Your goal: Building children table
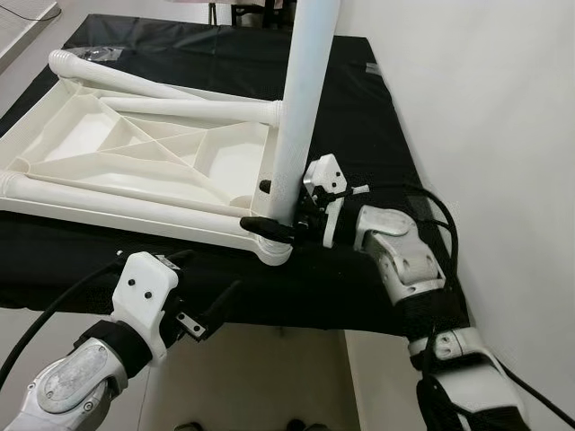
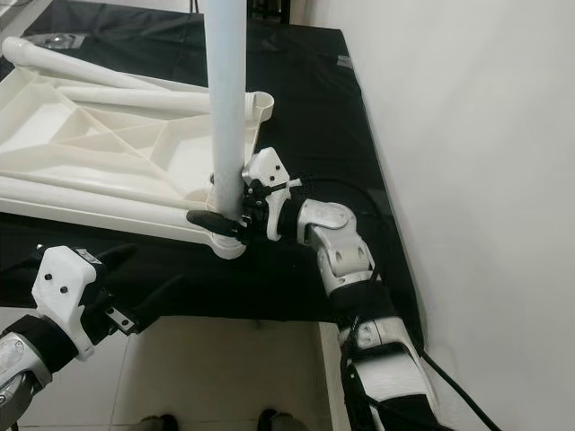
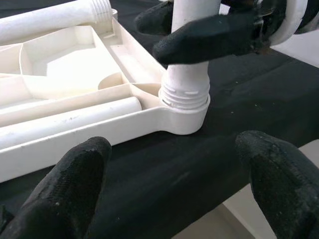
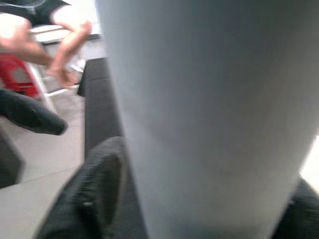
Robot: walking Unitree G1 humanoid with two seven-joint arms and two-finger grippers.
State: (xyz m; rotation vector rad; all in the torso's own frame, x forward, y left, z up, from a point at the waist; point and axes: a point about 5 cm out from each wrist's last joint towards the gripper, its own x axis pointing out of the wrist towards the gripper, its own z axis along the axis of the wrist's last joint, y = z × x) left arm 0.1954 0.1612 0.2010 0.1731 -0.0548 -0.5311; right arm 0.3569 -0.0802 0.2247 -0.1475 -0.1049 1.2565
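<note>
— Two grippers, head view first?
— Right gripper [image 1: 274, 211] clamped on upright white table leg [image 1: 301, 108], standing in corner socket [image 1: 274, 251] of upturned white tabletop [image 1: 135, 153] on black cloth [image 1: 359, 117].
— Left wrist?
— Left gripper [image 3: 179, 174] fingers apart, near the socket, holding nothing.
— Right wrist?
— Leg close up between black fingers [image 4: 94, 194]; a person's bare legs behind.

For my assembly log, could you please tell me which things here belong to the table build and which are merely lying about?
Part of the job:
- upright white leg, held by the right gripper
- upturned tabletop
- loose legs
- left gripper, open

Lying about:
- black cloth
- clear plastic at the far edge
</note>
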